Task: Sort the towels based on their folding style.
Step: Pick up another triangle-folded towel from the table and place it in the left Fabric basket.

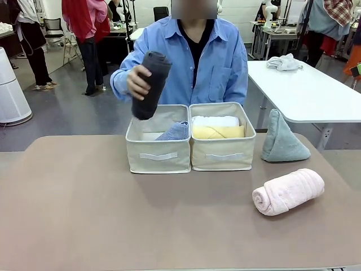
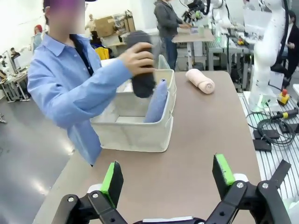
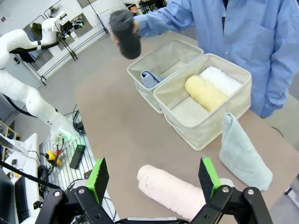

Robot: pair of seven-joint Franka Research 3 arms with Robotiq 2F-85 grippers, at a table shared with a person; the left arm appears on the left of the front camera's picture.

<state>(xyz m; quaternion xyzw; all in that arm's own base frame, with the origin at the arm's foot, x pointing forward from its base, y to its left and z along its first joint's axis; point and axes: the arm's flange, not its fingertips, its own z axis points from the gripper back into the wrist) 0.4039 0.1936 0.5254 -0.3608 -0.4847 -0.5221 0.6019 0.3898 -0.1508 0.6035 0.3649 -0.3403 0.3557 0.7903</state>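
Observation:
A person's hand holds a dark grey rolled towel above the left beige bin, where a lavender-blue cone towel leans. The right bin holds a yellow roll and a white roll. On the table at the right stands a grey-green cone towel, with a pink roll lying in front of it. My left gripper is open over bare table, well short of the bins. My right gripper is open above the pink roll.
A white table with a rumpled white cloth stands behind at the right. People and other tables are farther back. Brown tabletop stretches open in front of the bins.

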